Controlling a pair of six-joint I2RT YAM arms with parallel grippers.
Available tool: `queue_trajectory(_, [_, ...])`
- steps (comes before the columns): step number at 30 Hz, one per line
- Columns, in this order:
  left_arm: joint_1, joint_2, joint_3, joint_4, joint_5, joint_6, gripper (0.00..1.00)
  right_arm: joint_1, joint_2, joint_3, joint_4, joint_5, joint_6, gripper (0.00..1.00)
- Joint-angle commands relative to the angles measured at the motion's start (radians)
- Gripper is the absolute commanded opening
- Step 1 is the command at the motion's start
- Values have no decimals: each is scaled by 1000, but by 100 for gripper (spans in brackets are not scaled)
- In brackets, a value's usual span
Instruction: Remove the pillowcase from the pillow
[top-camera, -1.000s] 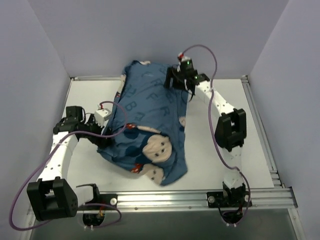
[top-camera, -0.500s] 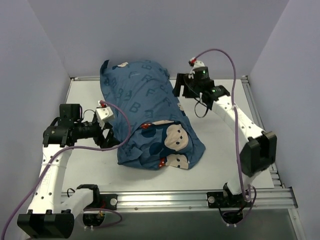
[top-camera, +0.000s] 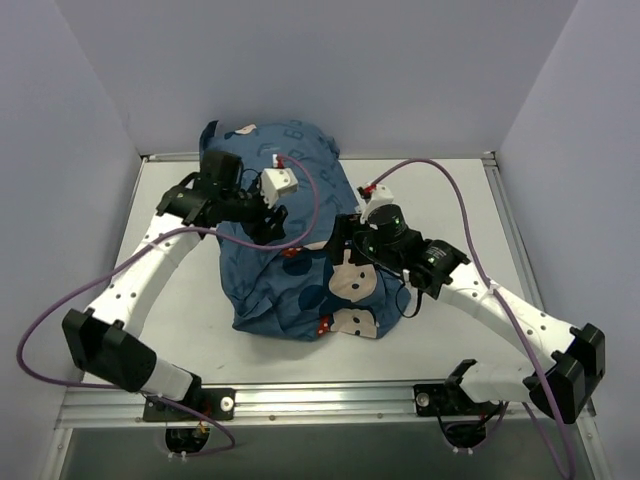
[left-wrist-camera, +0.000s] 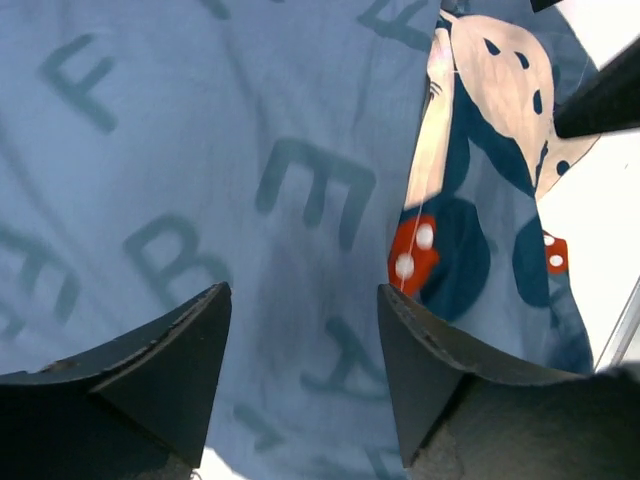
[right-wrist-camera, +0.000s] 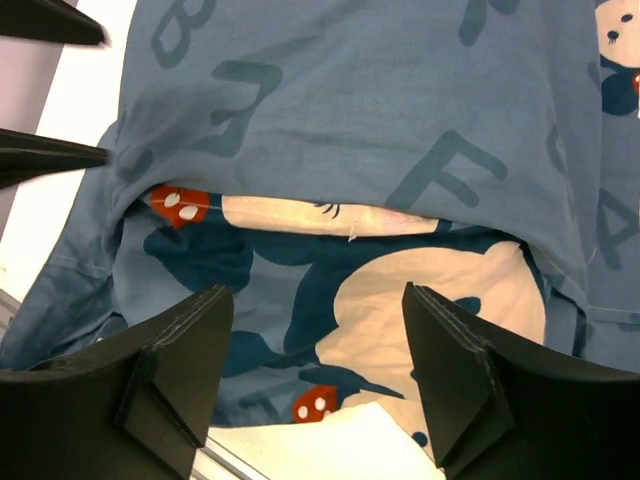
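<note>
At the near edge of the table (top-camera: 510, 250) the two arm bases stand, and just beyond them lies the near end of the pillowcase (top-camera: 290, 300), a plump blue mound that runs from there toward the back wall. The pillow is hidden under the fabric in every view. The near end shows a cartoon mouse face (top-camera: 350, 280) and dark blue blotches. The right gripper (top-camera: 345, 245) hangs over the right side of the mound, just past that face. In its wrist view its jaws stand wide apart (right-wrist-camera: 315, 370) and hold nothing. Below and ahead of them are a fold of lettered cloth (right-wrist-camera: 350, 100) and a red bow (right-wrist-camera: 180, 205). Farther back and to the left, the left gripper (top-camera: 272, 218) reaches in over the top of the mound, near the right one but apart from it. Its jaws are also spread wide and empty (left-wrist-camera: 300, 380), with lettered fabric (left-wrist-camera: 300, 150) filling the gap between them and a red bow (left-wrist-camera: 410, 250) off to the right. Whether either gripper's tips touch the cloth cannot be told. The far end of the pillowcase rises against the back wall.
</note>
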Motion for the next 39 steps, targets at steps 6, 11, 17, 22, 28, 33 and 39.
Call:
queue_trajectory(6, [-50, 110, 39, 62, -74, 15, 45, 64, 116, -38, 87, 28, 108, 42])
queue_trajectory(11, [-53, 119, 24, 53, -26, 23, 38, 93, 99, -139, 90, 14, 151, 10])
queue_trajectory(17, [-65, 122, -4, 47, 21, 44, 53, 116, -4, -256, 90, 16, 189, 0])
queue_trajectory(22, [-149, 124, 64, -10, 48, 84, 85, 147, -38, -297, 91, 12, 198, 0])
queue_trajectory(28, [-209, 183, 52, 71, -156, 72, 77, 158, -62, -377, 133, -46, 229, 0])
queue_trajectory(33, [-208, 219, 68, 108, -256, 76, 38, 159, -79, -458, 150, -75, 247, 0])
queue_trajectory(39, [-171, 211, 67, 197, -399, 43, 2, 159, -78, -602, 191, -129, 275, 0])
